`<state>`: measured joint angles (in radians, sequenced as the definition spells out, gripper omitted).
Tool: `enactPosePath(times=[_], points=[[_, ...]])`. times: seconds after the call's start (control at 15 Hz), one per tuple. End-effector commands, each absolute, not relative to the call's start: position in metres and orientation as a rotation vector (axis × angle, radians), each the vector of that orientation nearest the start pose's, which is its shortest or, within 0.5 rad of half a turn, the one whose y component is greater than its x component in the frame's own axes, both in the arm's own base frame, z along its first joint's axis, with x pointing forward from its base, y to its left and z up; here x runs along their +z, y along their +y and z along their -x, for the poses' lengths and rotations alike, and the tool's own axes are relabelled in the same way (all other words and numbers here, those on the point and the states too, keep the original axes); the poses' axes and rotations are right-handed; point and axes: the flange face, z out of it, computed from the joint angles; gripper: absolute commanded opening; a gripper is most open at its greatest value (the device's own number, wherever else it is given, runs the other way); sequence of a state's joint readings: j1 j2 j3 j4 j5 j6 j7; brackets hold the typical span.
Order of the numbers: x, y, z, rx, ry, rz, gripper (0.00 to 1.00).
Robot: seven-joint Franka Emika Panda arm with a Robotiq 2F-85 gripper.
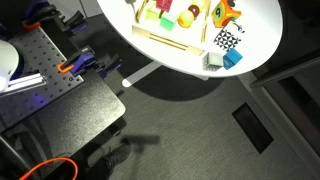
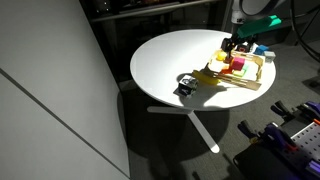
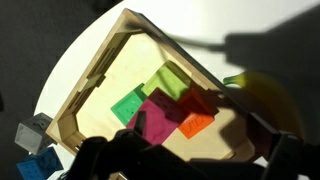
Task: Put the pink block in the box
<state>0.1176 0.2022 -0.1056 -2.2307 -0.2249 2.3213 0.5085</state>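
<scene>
The box [image 3: 95, 75] is a pale wooden tray on the round white table and shows in both exterior views [image 1: 172, 40] [image 2: 250, 82]. The pink block [image 3: 155, 122] lies flat inside it among green, yellow-green and orange blocks. It also shows in an exterior view [image 2: 238, 67]. My gripper [image 3: 200, 152] hangs just above the tray's inside, its dark fingers spread apart with nothing between them. An exterior view shows the gripper [image 2: 236, 42] over the tray.
A yellow rounded piece [image 3: 258, 95] sits at the tray's edge. A blue cube [image 3: 40, 162] and a grey piece [image 3: 30, 130] lie outside the tray. The checkered cube [image 1: 227, 40] [image 2: 185, 85] stands next to it near the table edge.
</scene>
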Motion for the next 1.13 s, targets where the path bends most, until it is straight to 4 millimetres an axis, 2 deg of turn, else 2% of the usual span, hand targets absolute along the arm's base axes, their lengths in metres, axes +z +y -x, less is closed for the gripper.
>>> enactPosePath(times=[0.0, 0.33, 0.73, 0.8, 1.07], points=[[0.294, 0.012, -0.521, 0.202, 0.460, 3.245, 1.00], [0.314, 0.027, -0.507, 0.332, 0.279, 3.192, 1.00], [0.334, 0.036, -0.492, 0.418, 0.054, 3.217, 1.00], [0.324, 0.038, -0.501, 0.400, 0.120, 3.218, 1.00], [0.322, 0.039, -0.500, 0.410, 0.108, 3.218, 1.00]])
